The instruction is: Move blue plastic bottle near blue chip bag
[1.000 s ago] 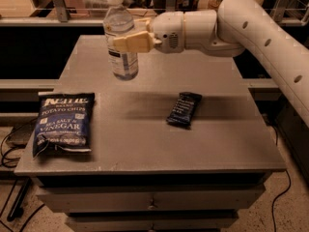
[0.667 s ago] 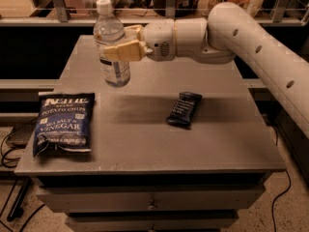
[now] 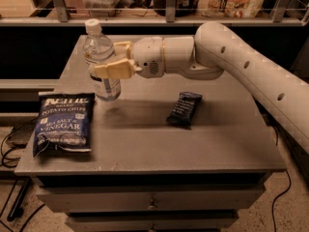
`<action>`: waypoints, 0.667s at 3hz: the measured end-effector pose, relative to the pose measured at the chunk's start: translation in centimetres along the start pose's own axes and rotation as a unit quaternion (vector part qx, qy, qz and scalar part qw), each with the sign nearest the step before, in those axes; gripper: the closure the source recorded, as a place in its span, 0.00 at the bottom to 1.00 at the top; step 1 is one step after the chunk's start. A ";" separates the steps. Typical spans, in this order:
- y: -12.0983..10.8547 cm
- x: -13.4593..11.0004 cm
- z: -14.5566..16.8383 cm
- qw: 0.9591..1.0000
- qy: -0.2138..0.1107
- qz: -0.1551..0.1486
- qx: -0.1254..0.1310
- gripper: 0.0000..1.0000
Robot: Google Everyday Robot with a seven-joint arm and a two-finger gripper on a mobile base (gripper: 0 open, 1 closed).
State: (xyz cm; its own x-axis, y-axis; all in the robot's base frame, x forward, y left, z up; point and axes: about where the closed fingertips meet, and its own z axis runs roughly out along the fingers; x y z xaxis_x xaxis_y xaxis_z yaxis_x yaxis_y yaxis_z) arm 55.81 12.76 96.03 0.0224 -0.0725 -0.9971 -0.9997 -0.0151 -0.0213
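The grey table (image 3: 145,144) is filling most of the view. The white arm (image 3: 260,76) is reaching across it from the right toward the far-left part. The blue chip bag (image 3: 63,124) is lying flat at the near-left corner, with its lettering facing up. The blue plastic bottle (image 3: 99,50) is hanging just beyond the bag's far-right corner, close to it but apparently not touching. Its cap is leaning slightly to the left, and its base seems to be riding a little above the tabletop (a faint shadow is falling beneath it). The gripper (image 3: 105,58) is starting to open around the bottle's mid-body, with one tan finger (image 3: 113,70) crossing the near side and the other sitting behind. A small dark snack wrapper (image 3: 184,108) is lying well to the right, clear of the work. The move is judged to be nearing its end, with only the set-down remaining. Three risks are standing out:

- **Release while tilted:** letting go before the base is seated could topple the tall, light bottle and send it rolling toward the left edge.
- **Landing on the bag:** lowering onto the crinkled rim would leave the base on uneven footing.
- **Contact on the way out:** a finger brushing the smooth plastic on retreat could drag the bottle over.
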 end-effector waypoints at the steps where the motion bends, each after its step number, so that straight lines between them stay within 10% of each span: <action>1: 1.0 1.0 0.9 1.000 0.002 0.005 -0.006 0.74; 2: 1.3 2.4 1.0 1.000 0.014 0.008 0.003 0.50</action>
State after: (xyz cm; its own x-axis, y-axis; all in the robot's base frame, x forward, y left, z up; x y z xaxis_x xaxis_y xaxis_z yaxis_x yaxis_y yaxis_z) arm 54.56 13.55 93.55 0.0071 -0.0999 -0.9950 -0.9999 -0.0086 -0.0062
